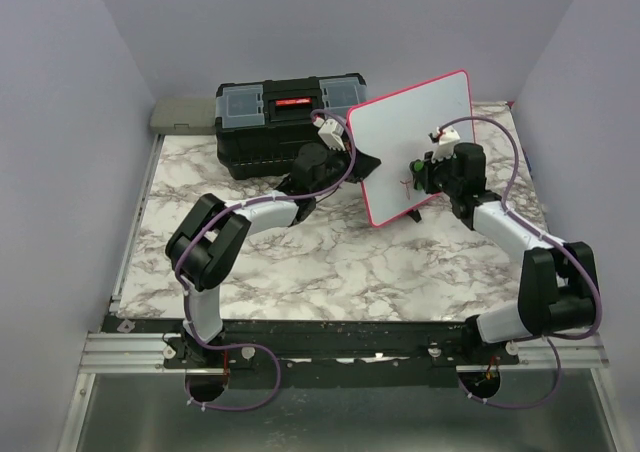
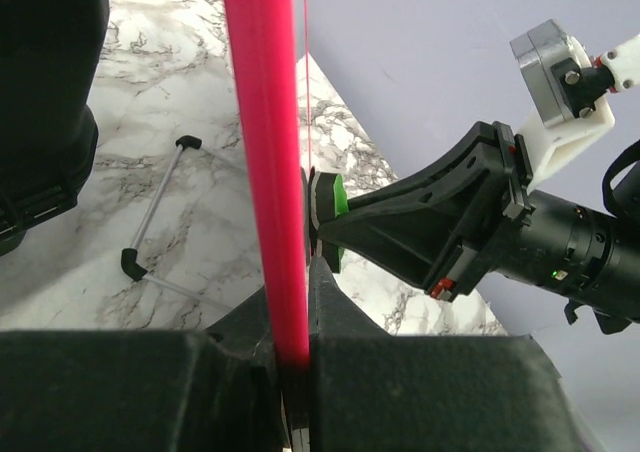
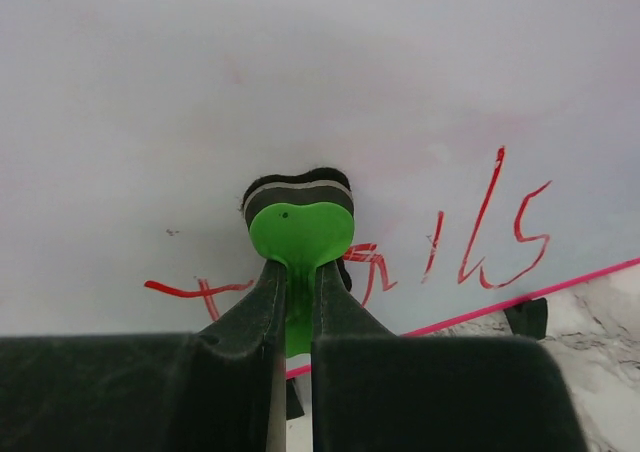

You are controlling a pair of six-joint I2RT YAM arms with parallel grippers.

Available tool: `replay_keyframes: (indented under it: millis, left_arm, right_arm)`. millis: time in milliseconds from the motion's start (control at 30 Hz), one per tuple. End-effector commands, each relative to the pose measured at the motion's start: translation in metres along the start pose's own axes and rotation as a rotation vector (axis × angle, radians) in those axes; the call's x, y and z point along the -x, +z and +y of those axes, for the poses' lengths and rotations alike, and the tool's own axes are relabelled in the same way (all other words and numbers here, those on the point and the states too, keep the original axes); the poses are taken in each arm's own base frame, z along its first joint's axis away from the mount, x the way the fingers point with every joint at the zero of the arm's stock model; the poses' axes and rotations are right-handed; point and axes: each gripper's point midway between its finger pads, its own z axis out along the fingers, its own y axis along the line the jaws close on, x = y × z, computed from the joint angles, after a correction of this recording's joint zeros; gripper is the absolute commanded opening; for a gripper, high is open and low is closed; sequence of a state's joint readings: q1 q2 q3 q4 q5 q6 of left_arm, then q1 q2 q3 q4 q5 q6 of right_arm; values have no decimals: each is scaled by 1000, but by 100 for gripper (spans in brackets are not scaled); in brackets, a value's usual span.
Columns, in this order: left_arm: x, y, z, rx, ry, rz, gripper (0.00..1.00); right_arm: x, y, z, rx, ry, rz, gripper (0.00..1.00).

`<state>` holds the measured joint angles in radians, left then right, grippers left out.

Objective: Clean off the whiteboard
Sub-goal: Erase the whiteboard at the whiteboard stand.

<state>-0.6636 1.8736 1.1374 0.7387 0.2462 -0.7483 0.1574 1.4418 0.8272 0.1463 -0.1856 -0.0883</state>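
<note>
Found the whiteboard [image 1: 415, 137] stood up on a slant over the back right of the marble table [image 1: 330, 262], face toward the right arm, top right corner up near the back wall, lower pink-red edge down close to the marble; cannot tell whether touching. Noted the left gripper [image 2: 295, 357] clamped tight on the board's pink rim at its left-hand edge, with the rim pinched between both fingers and running straight up out of them. Noted the right gripper [image 3: 295, 282] closed on the stem of a green heart-shaped eraser [image 3: 300, 232], with its black pad flat against the white face, low on the board. Read red handwriting [image 3: 490, 232] just right of the eraser and a red stroke just left of it, all close above the bottom rim; above the pad, white face with faint pink smears. Logged a black toolbox [image 1: 275, 122] just behind the left gripper and near the board's left edge; tight there. Spotted a thin wire bracket [image 2: 155, 207] with black ends lying on the marble on the board's back side. Open marble in front between the two arms and along the left side; less room at the right, with board corner and right arm near the side wall.
</note>
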Motion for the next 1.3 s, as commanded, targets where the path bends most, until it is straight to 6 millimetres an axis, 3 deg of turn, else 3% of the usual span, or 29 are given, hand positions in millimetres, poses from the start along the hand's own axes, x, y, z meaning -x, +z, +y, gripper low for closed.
replay_keyframes:
  millis: [0, 100, 300, 467, 567, 667, 800, 1000, 1100, 1167, 1267]
  left_arm:
    - [45, -10, -76, -234, 52, -117, 0]
    - [43, -11, -76, -232, 52, -112, 0]
    - [42, -8, -75, -236, 42, -108, 0]
    - [43, -6, -77, -240, 38, -108, 0]
    - [44, -7, -77, -239, 39, -109, 0]
    - [42, -7, -76, -237, 39, -105, 0]
    - [41, -7, -75, -238, 40, -99, 0]
    - [38, -7, -76, -246, 36, -92, 0]
    - [38, -6, -76, -252, 28, -92, 0]
    - [38, -6, -77, -254, 25, -92, 0]
    - [38, -5, -77, -255, 24, -91, 0]
  right_arm:
    - [1, 5, -23, -134, 44, -16, 1]
    - [-2, 7, -12, -61, 9, 1, 1]
    - [-30, -16, 67, 447, -159, 103, 1]
    - [-40, -31, 89, 591, -258, 118, 1]
    - [-56, -32, 83, 603, -307, 207, 1]
    - [-70, -18, 59, 484, -321, 301, 1]
    - [-44, -1, 12, 186, -223, 254, 1]
    - [-5, -10, -8, 3, -169, 48, 1]
    - [-2, -7, -7, 7, -143, 34, 1]
    - [-10, -4, 1, 56, -133, 62, 1]
    - [-32, -5, 33, 256, -151, 142, 1]
